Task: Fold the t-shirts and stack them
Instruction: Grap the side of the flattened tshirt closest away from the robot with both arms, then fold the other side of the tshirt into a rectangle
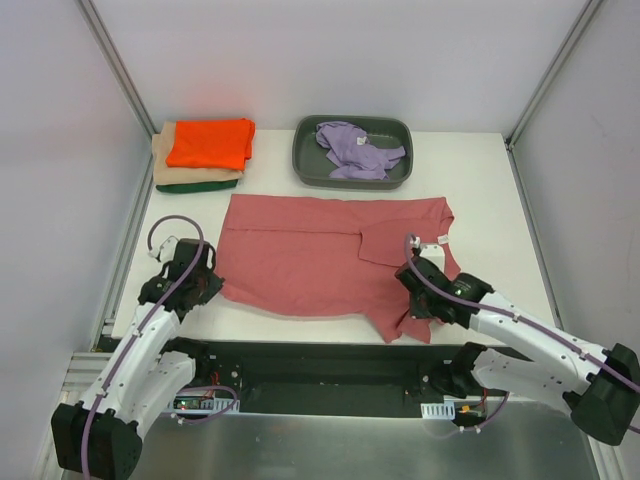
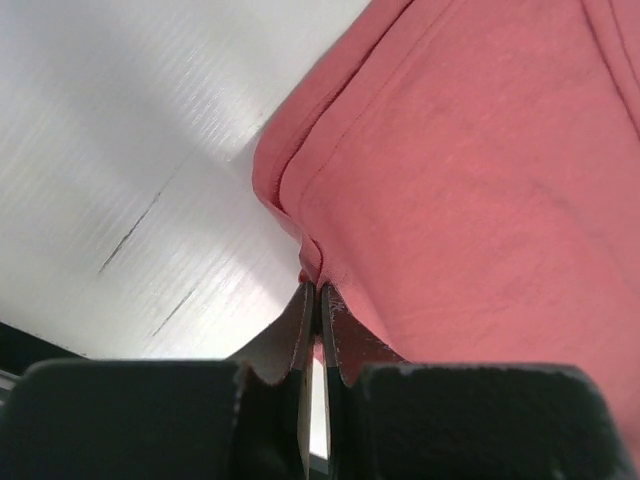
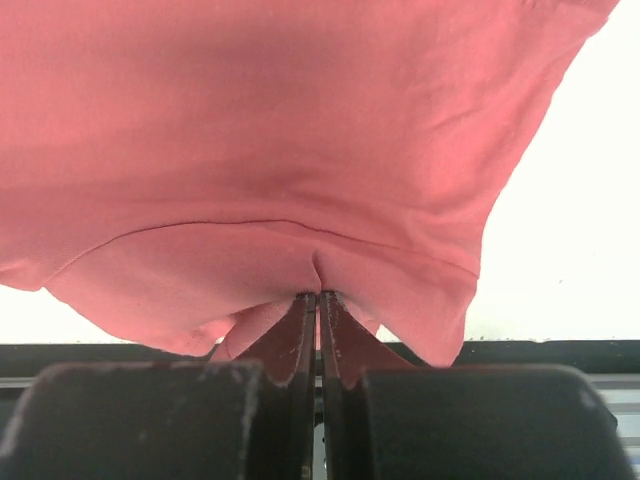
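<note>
The dusty rose-red t-shirt point(image 1: 310, 255) lies spread on the white table, with one sleeve folded in at the right. My left gripper point(image 1: 208, 283) is shut on its near left corner; in the left wrist view the cloth point(image 2: 470, 180) is pinched between the closed fingertips point(image 2: 316, 292). My right gripper point(image 1: 418, 303) is shut on the shirt's near right edge; in the right wrist view the rose-red cloth point(image 3: 280, 130) bunches at the closed gripper tips point(image 3: 318, 296). A folded stack with the orange tee point(image 1: 210, 142) on top, over tan and dark green tees, sits at the far left. The lavender tee point(image 1: 355, 148) lies crumpled in the tray.
The dark grey plastic tray point(image 1: 306, 160) stands at the far centre. Metal frame posts and white walls enclose the table on the left, right and back. The black mounting rail point(image 1: 320, 365) runs along the near edge.
</note>
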Motion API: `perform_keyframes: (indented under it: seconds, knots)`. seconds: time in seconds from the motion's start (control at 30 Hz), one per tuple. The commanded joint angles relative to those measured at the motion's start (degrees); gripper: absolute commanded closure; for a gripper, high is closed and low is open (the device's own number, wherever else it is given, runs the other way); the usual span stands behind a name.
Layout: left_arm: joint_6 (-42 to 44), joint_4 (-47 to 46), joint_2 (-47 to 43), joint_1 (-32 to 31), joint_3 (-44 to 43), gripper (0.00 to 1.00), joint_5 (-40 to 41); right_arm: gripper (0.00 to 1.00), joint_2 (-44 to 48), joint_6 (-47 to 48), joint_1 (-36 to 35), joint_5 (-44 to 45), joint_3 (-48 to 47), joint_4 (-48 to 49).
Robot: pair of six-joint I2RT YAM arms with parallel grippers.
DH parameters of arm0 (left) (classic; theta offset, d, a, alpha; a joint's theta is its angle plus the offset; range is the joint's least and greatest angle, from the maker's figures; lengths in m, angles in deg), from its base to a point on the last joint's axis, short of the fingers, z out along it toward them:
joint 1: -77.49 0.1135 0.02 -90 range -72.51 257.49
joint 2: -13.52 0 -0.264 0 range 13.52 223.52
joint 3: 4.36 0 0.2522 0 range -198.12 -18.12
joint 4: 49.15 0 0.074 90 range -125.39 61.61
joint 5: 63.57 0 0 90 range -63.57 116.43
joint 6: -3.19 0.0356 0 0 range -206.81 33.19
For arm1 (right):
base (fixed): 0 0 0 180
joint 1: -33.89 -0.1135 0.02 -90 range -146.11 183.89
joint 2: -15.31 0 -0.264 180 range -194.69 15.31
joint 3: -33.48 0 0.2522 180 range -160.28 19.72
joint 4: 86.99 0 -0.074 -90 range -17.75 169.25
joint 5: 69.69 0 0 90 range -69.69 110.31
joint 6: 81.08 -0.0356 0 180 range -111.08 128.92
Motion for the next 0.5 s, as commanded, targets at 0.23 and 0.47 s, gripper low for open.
perform_keyframes:
  seconds: [0.23, 0.47]
  knots:
    - [0.3, -6.8, 10.6, 0.8, -8.5, 1.0, 5.5, 1.0, -5.6, 10.5, 10.7, -0.8, -7.1, 9.2]
    - [0.3, -10.1, 18.8, 0.8, -13.5, 1.0, 9.3, 1.0, -11.5, 14.6, 17.5, -3.1, -11.9, 12.1]
